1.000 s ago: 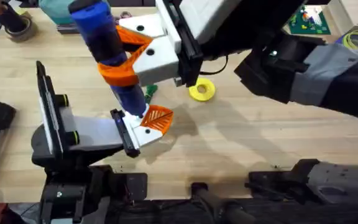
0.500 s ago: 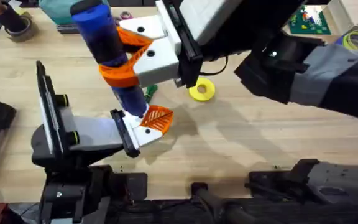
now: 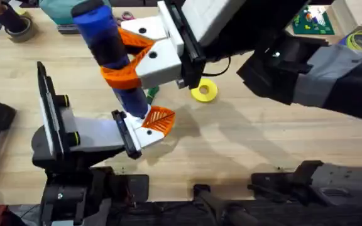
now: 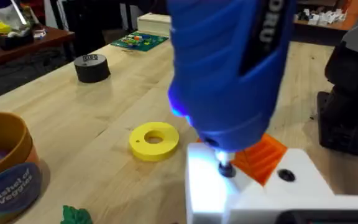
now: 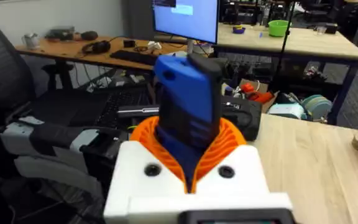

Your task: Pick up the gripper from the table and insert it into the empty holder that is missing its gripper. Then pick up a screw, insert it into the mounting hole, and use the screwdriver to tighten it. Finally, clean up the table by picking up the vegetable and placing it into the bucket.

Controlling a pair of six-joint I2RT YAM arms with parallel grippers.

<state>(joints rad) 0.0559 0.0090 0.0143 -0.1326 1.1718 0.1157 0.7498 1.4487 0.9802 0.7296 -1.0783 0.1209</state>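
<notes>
My right gripper [image 3: 127, 56] reaches across the table and is shut on the blue screwdriver [image 3: 109, 47], which stands nearly upright between its white fingers and orange pads [image 5: 188, 162]. The screwdriver's bit [image 4: 225, 169] presses down on the white holder [image 4: 253, 190] at the tip of my left arm [image 3: 137, 133]. The orange gripper [image 3: 160, 119] sits in that holder [image 3: 144, 135]. Any screw is hidden under the bit. The green vegetable [image 3: 151, 93] lies on the table just behind the screwdriver. The orange-brown bucket [image 4: 5, 165] stands near the vegetable [image 4: 76, 215].
A yellow ring [image 3: 204, 91] lies to the right of the vegetable. A black tape roll [image 4: 92, 67] sits farther back on the table. Another tape roll [image 3: 17, 28] is at the far left corner. A black stand [image 3: 49, 107] rises beside my left arm.
</notes>
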